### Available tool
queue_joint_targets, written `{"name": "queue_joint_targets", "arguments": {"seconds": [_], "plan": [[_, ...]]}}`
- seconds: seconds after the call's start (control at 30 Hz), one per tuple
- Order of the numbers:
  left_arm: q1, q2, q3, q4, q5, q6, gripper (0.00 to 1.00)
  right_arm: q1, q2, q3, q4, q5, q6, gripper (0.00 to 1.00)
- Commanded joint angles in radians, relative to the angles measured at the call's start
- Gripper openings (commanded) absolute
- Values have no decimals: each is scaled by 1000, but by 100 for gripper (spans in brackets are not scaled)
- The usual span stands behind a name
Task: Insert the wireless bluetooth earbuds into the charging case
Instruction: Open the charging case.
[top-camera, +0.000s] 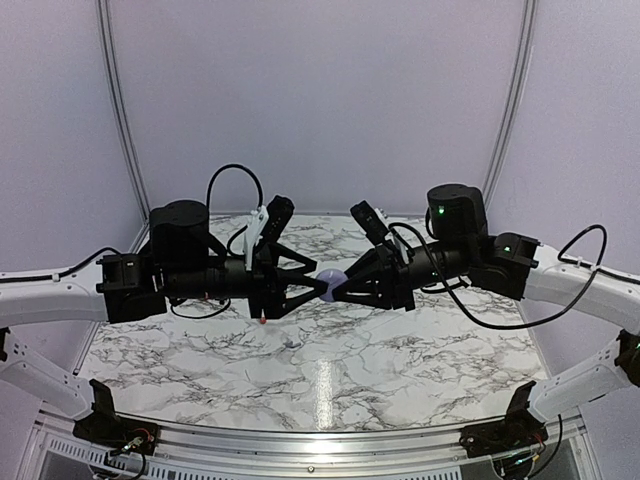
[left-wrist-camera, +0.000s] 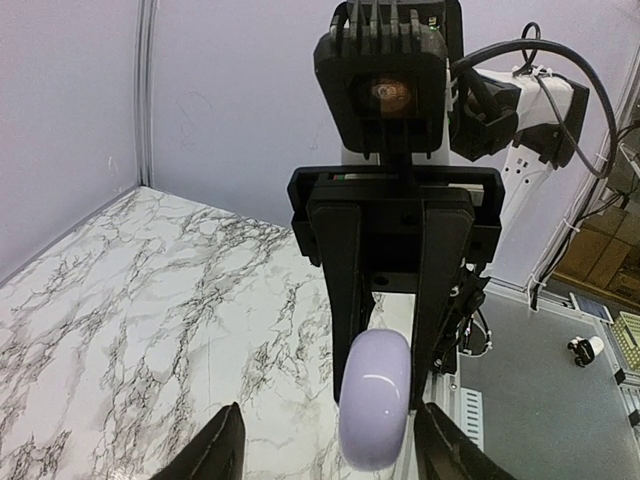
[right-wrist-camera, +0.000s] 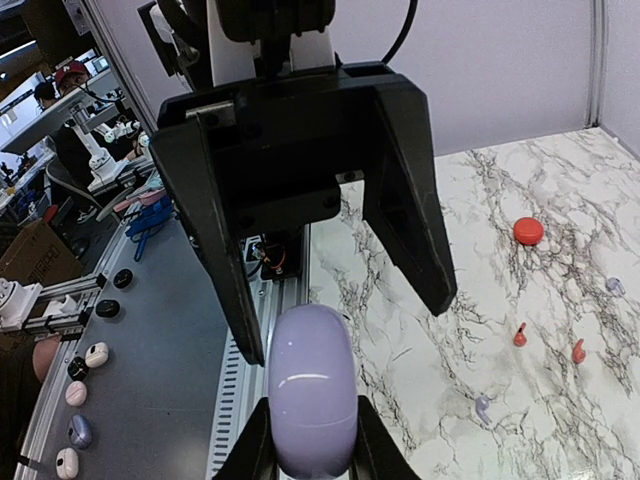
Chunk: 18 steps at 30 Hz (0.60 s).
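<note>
Above the middle of the table, a closed lavender charging case (top-camera: 331, 281) hangs between the two grippers. My right gripper (right-wrist-camera: 312, 450) is shut on its lower end (right-wrist-camera: 310, 385). My left gripper (left-wrist-camera: 335, 455) faces it, open. Its fingers (right-wrist-camera: 215, 250) stand on either side of the case's far end and do not press on it. Two tiny red earbuds (right-wrist-camera: 520, 335) (right-wrist-camera: 578, 352) lie on the marble, to the right in the right wrist view. One of them (top-camera: 263, 319) shows below the left gripper in the top view.
A round red case (right-wrist-camera: 528, 231) sits on the marble table (top-camera: 330, 370) beyond the earbuds. Two small lavender earbuds (right-wrist-camera: 483, 408) (right-wrist-camera: 615, 286) lie nearby. A metal rail (top-camera: 320, 440) runs along the near edge, and white walls close in the sides and back.
</note>
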Motion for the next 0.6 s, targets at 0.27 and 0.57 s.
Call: {"name": "queue_joint_targets", "arguments": {"seconds": [0.27, 0.57], "plan": [[4, 25, 75, -55, -93, 22, 57, 7, -11, 11, 11, -10, -9, 7], [41, -3, 49, -32, -138, -18, 54, 7, -14, 10, 5, -28, -14, 5]]}}
